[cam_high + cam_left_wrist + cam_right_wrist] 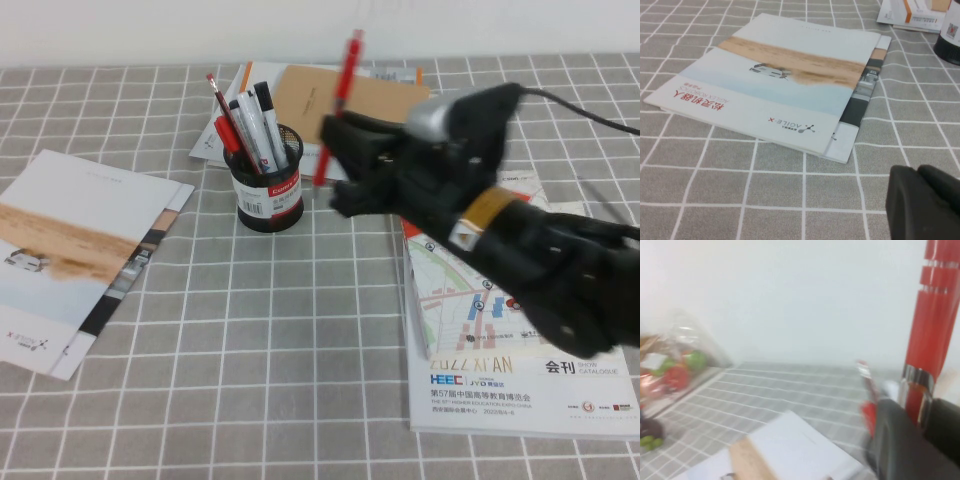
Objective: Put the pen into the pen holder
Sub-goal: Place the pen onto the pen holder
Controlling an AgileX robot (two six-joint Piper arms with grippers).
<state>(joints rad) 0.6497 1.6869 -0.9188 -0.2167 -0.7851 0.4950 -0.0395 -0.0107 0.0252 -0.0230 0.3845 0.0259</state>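
Right gripper [345, 150] pinches the pen [337, 110] near-upright, just right of the pen holder [268, 185] and above its rim; shift left over the gap between markers [258, 125] before lowering; left gripper [922, 202] low beside the brochure [785, 80], fingers unclear.

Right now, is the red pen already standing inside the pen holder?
No, the red pen is held upright in the right gripper, in the air beside the pen holder.

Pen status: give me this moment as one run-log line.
right gripper: shut on pen, upright, right of pen holder | pen: not yet in | left gripper: low beside brochure
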